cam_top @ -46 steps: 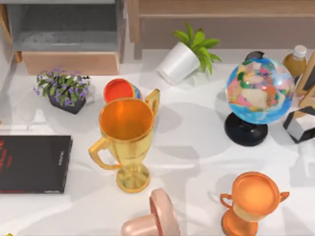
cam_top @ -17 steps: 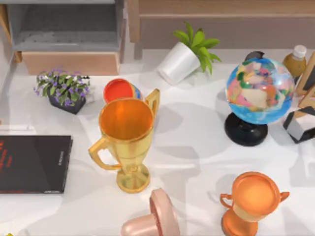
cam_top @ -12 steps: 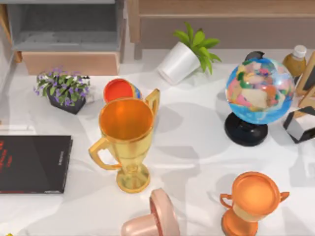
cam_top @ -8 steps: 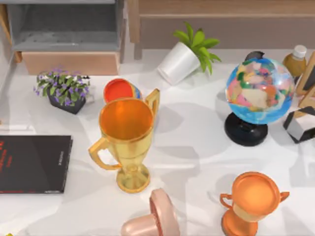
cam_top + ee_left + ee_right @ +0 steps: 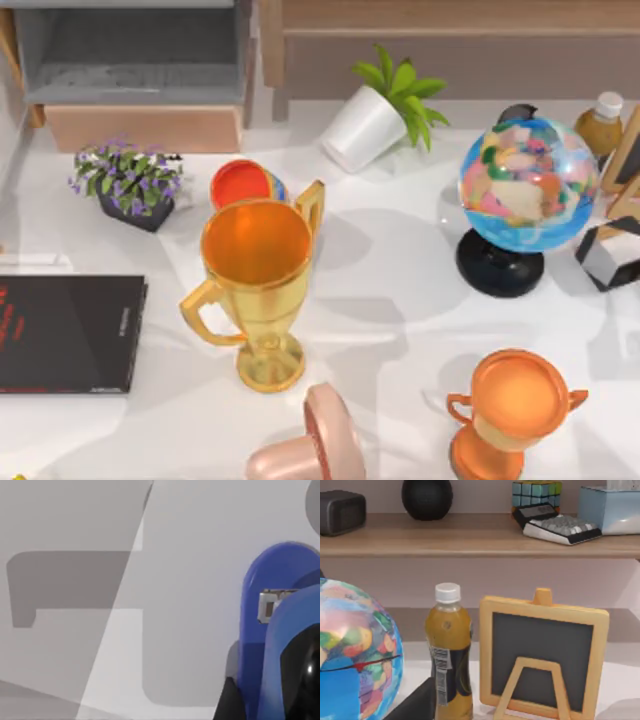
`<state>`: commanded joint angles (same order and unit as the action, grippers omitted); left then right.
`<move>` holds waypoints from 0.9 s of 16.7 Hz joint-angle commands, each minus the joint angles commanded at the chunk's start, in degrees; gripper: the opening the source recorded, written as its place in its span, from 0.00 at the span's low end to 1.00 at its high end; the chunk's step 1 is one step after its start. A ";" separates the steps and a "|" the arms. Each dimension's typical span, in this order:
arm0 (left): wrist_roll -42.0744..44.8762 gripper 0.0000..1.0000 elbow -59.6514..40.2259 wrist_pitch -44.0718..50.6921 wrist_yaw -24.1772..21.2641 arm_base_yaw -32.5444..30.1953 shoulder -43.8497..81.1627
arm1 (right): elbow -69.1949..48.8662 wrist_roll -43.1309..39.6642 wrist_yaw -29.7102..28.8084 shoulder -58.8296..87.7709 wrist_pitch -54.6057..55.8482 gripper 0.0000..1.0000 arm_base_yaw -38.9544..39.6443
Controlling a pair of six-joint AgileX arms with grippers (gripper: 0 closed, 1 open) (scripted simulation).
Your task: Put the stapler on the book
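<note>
1. Table (image 5: 400,290): white and crowded. By judgement, the step in hand is reaching for and grasping the stapler.

2. Book (image 5: 65,333): black, flat, at the top view's left edge, spine edge turned toward the table's middle. Its cover is bare. Aim for the middle of the cover, well in from the spine edge, so the load cannot tip off.

3. Gold trophy (image 5: 257,270): tall, upright, just right of the book. This is the nearest obstacle. Bring the arm in from the left side and keep it away from the near handle.

4. Globe (image 5: 527,185): far right, well apart from the book and of no concern to this step.

5. Right arm: idle by judgement. Its wrist camera faces the globe, a juice bottle (image 5: 449,655) and a small easel board (image 5: 542,655).

6. Stapler (image 5: 257,645): bright blue with a pale grey patch, close under the left wrist camera on plain white surface. It is not yet on the book.

7. Left gripper (image 5: 265,700): one dark fingertip shows at the left side of the blue body, and it does not appear closed on the stapler. Once the stapler is held over the book, lower it level until the base rests on the cover, and only then let go.
</note>
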<state>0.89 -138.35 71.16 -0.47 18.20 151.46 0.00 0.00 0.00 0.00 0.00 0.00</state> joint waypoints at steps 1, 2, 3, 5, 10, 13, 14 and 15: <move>0.00 0.00 0.00 0.00 0.00 0.00 0.00 | 0.00 0.00 0.00 0.00 0.00 1.00 0.00; 0.00 0.00 0.00 0.00 0.00 0.00 0.00 | 0.00 0.00 0.00 0.00 0.00 1.00 0.00; 0.00 0.00 0.00 0.00 0.00 0.00 0.00 | 0.00 0.00 0.00 0.00 0.00 1.00 0.00; 0.00 0.00 0.00 0.00 0.00 0.00 0.00 | 0.00 0.00 0.00 0.00 0.00 1.00 0.00; -0.03 0.00 -0.04 0.03 0.01 0.21 -0.63 | 0.00 0.00 0.00 0.00 0.00 1.00 0.00; -0.69 0.00 1.16 -0.11 0.09 0.64 -4.31 | 0.00 0.00 0.00 0.00 0.00 1.00 0.00; -0.96 0.00 2.06 -0.34 0.15 0.68 -6.12 | 0.00 0.00 0.00 0.00 0.00 1.00 0.00; -1.22 0.00 3.16 -0.64 0.22 0.61 -8.13 | 0.00 0.00 0.00 0.00 0.00 1.00 0.00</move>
<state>-0.33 -135.19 70.52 -0.24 18.82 143.34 0.00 0.00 0.00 0.00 0.00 0.00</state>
